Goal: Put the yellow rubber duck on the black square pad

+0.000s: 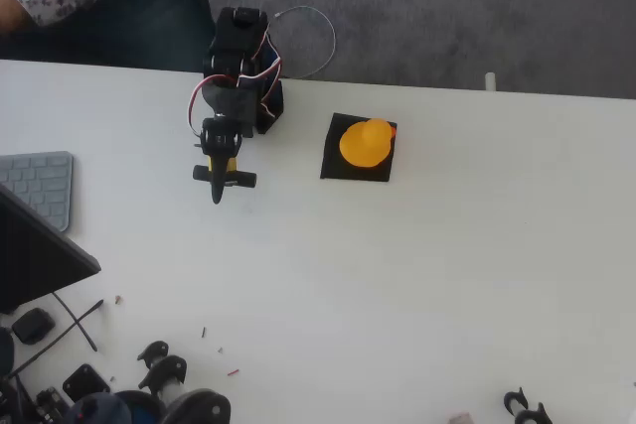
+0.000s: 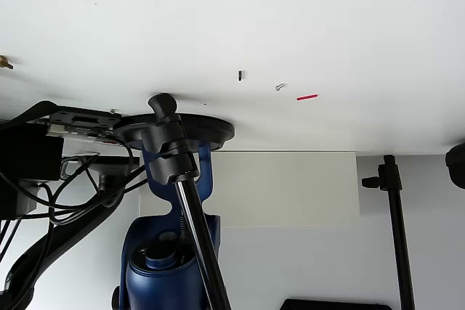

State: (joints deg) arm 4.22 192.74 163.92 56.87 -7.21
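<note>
In the overhead view the hand (image 1: 218,189) hangs folded close in front of the black arm base, at about nine o'clock from the duck and well apart from it; it pinches nothing, and whether its fingers are spread or pressed together I cannot tell. Farther, at about three o'clock from the arm, the yellow rubber duck (image 1: 366,142) sits on the black square pad (image 1: 336,161) on the white worktop (image 1: 417,275), so I judge the placing is done and the arm is parked. The duck looks rounded, glossy yellow-orange.
</note>
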